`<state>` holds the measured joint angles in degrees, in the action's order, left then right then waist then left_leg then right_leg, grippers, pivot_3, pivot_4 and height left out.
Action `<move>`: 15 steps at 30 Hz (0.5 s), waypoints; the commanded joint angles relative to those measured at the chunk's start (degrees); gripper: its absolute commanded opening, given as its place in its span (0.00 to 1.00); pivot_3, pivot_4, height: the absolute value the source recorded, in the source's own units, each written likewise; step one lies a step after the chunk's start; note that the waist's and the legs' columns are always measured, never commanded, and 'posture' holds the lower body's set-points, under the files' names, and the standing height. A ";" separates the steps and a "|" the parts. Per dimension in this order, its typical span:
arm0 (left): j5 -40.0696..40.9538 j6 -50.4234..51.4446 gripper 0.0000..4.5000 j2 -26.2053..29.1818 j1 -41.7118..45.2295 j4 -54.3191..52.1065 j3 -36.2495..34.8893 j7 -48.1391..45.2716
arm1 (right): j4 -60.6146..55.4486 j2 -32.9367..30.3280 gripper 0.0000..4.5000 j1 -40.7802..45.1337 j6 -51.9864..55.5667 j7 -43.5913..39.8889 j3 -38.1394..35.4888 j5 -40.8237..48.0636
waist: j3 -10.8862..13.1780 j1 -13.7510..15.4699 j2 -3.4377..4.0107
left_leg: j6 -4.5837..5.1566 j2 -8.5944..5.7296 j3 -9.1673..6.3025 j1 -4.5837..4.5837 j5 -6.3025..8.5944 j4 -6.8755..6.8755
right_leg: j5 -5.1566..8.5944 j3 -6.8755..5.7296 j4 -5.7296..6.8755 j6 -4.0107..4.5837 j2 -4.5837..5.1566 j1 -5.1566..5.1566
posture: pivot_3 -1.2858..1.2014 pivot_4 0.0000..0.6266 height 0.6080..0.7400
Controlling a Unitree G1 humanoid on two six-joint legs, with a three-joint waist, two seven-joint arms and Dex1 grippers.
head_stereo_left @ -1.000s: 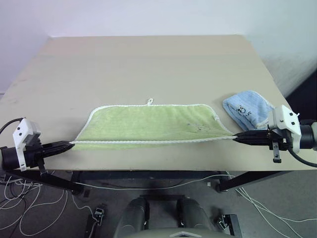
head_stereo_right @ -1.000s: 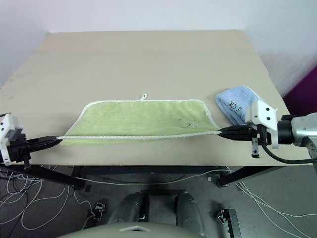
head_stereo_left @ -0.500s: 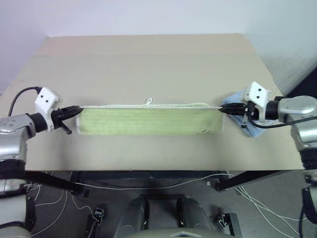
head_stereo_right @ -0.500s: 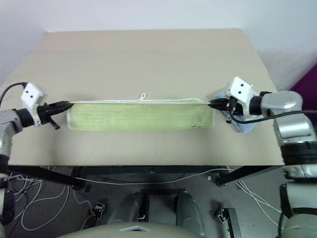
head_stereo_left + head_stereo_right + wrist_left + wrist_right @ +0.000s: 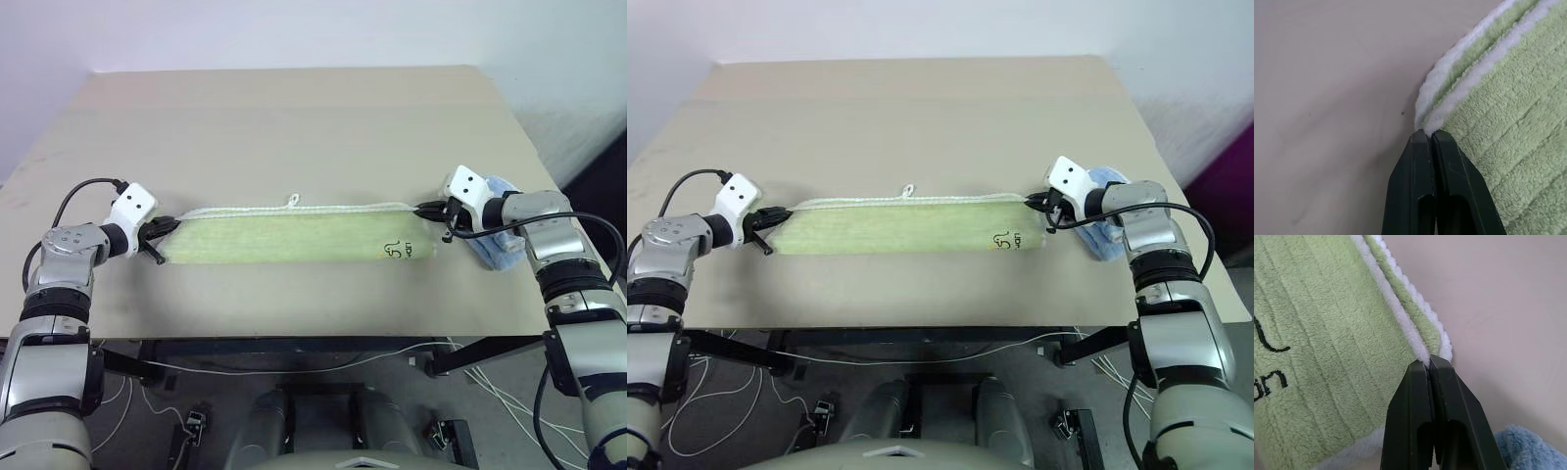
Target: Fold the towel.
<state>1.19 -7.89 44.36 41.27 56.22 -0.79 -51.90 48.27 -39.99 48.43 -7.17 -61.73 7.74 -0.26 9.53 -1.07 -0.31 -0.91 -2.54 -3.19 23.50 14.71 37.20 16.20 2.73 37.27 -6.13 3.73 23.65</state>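
The towel (image 5: pixel 284 238), light yellow-green with white edging, lies on the table (image 5: pixel 294 127) as a long narrow strip, folded in half with its edges stacked along the far side. A small white loop (image 5: pixel 294 200) sticks out at the far edge, and a dark printed mark (image 5: pixel 397 250) faces up near the right end. My left gripper (image 5: pixel 168 226) is at the strip's far left corner, with its fingers (image 5: pixel 1415 161) pressed together on the white edging. At the far right corner, my right gripper (image 5: pixel 423 209) is shut on the edging in the same way (image 5: pixel 1429 360).
A smaller light blue towel (image 5: pixel 500 245) lies crumpled just right of my right gripper, partly under that forearm. The table's front edge runs a little below the folded strip. Cables and the table's frame lie on the floor beneath.
Both grippers carried the towel's near edge forward onto its far edge, folding it in half, and then sank to the table. The printed mark now faces up.
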 commanded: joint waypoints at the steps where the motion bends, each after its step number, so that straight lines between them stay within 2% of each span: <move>1: 0.38 -0.14 0.29 0.71 0.69 0.29 -1.42 0.33 | 0.47 -0.10 0.21 2.02 -1.38 1.26 -1.94 0.25 | 0.00 0.06 0.00 | 0.00 0.00 0.00 0.00 0.00 0.00 | 0.00 0.00 0.00 0.00 0.00 0.00 | 0.52 0.24 1.00; 7: 1.25 -0.67 0.73 2.11 -0.68 -0.44 -3.80 3.55 | -4.46 -1.80 0.65 0.69 -3.12 7.18 -4.86 0.31 | 0.00 0.03 0.00 | 0.00 -0.01 0.00 0.00 0.00 0.01 | 0.00 0.01 0.02 0.00 0.02 0.01 | 0.52 0.24 1.00; 10: 3.13 -0.57 0.95 2.96 -1.51 -1.60 -7.35 7.61 | -15.84 -3.18 0.88 -4.24 1.84 10.49 -9.43 3.45 | 0.00 0.10 0.00 | 0.00 -0.01 -0.01 0.01 0.00 -0.01 | 0.00 0.03 0.05 0.00 0.02 0.05 | 0.52 0.24 1.00; 12: 4.10 -0.50 0.95 3.40 -2.53 -3.04 -9.38 9.53 | -24.81 -3.79 0.88 -8.98 6.90 11.34 -12.15 5.98 | -0.01 0.19 -0.03 | 0.00 0.03 -0.06 0.07 0.00 -0.02 | 0.00 0.02 0.12 0.00 0.02 0.07 | 0.52 0.24 1.00; 15: 5.22 0.08 0.95 4.10 -5.60 -6.29 -12.24 12.58 | -43.19 -2.74 0.88 -20.22 21.99 13.54 -18.15 14.87 | -0.03 0.36 -0.05 | 0.00 0.04 -0.09 0.08 0.00 0.00 | 0.00 0.01 0.14 0.00 0.05 0.04 | 0.52 0.24 1.00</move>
<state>4.83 -7.65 46.90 36.56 52.96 -10.48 -41.11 14.97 -43.26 31.51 6.96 -49.67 -6.30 8.65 9.50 -0.71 -0.36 -0.90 -2.50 -3.27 23.58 14.71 37.23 16.20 2.75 37.41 -6.13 3.78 23.69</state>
